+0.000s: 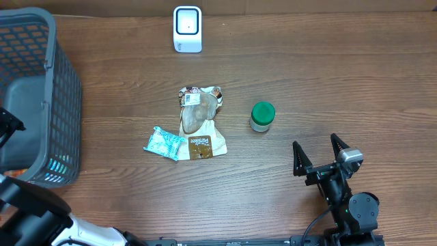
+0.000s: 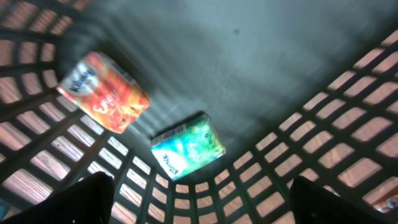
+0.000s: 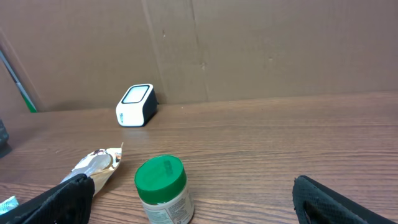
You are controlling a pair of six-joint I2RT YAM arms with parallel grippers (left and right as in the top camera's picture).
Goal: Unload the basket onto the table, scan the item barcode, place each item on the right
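Note:
The left wrist view looks down into the dark plastic basket (image 2: 323, 134). An orange-red packet (image 2: 104, 92) and a green tissue-style packet (image 2: 188, 147) lie on its floor. My left gripper (image 2: 202, 208) hangs above them, open, with nothing between its fingers. The white barcode scanner (image 1: 187, 29) stands at the table's far edge, also seen as the scanner (image 3: 135, 105) from the right wrist. My right gripper (image 1: 319, 157) rests open near the front right. A green-lidded jar (image 3: 163, 190) stands just ahead of it, apart from the fingers.
The grey basket (image 1: 65, 102) fills the table's left side. A brown snack bag (image 1: 200, 123) and a blue-white packet (image 1: 164, 143) lie mid-table, left of the green-lidded jar (image 1: 262, 116). A cardboard wall backs the table.

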